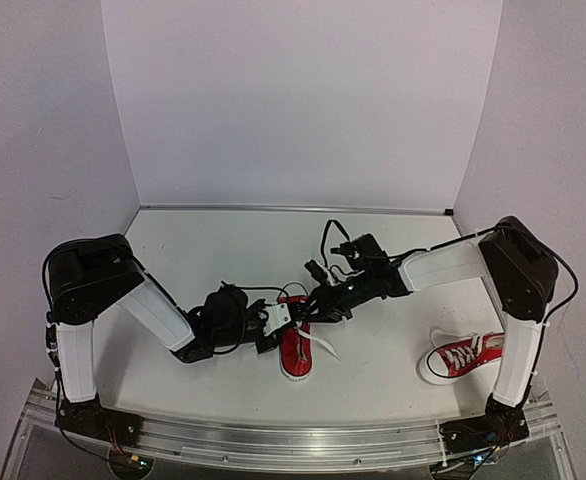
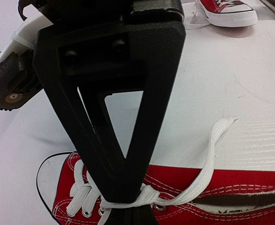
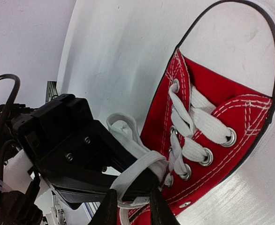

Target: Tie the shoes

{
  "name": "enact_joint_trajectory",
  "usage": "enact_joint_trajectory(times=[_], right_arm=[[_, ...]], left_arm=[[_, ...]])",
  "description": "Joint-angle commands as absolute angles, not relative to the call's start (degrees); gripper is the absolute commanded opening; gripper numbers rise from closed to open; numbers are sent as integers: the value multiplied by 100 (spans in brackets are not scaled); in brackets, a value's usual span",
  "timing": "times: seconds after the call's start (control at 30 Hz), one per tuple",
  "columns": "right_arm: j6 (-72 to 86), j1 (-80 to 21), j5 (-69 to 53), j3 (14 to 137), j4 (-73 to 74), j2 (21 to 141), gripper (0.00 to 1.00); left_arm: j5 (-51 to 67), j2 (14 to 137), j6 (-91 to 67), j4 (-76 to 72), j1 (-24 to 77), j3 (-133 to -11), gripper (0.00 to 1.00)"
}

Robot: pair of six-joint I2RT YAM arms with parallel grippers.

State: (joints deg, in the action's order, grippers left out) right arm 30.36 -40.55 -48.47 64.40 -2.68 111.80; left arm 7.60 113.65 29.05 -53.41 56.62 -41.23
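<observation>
L hand (image 2: 124,199) grips lace (image 2: 208,161) of red shoe (image 2: 250,187); R hand (image 3: 133,210) adjacent.

Arms bent inward, left gripper (image 2: 123,194) pinched closed, right gripper (image 3: 133,212) (state unclear) alongside.

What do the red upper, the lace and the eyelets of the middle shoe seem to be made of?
The upper looks like matte woven cloth, likely canvas, with white stitching. The lace is flat woven textile, perhaps cotton; its weave shows. The eyelets seem metal: shiny silver rims.
</observation>
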Motion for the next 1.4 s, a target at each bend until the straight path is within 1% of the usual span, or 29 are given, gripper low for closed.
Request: enact_joint_trajectory(times=[0.0,0.13,0.3,0.43,0.57,0.77,1.0,1.17,1.37], right_arm=[[3128,-4091,-4960,6618,-334,11383,21],[3146,-4094,-4974,6608,-334,11412,16],[3131,-4090,-4967,6607,-319,11316,0],[3093,-4087,-4916,6598,-313,11203,0],[3058,-4081,-4749,6535,-317,11016,0],[3041,-4021,-4486,6410,-316,10737,0],[3049,-3995,-4430,6363,-312,10699,0],[3025,-3993,-4421,6324,-308,10699,0],[3005,-3996,-4430,6286,-309,10659,0]], left_arm=[[907,11155,3038,-5206,5660,-4302,0],[881,11142,3077,-5200,5660,-4331,0],[847,11129,3131,-5193,5660,-4337,1],[804,11103,3140,-5185,5660,-4320,2],[691,11020,3146,-5125,5660,-4280,6],[559,10824,3139,-4945,5660,-4179,18],[568,10494,3134,-4559,5661,-4024,32],[547,10097,3186,-3772,5660,-3956,36],[514,9674,3119,-3125,5537,-3893,37]])
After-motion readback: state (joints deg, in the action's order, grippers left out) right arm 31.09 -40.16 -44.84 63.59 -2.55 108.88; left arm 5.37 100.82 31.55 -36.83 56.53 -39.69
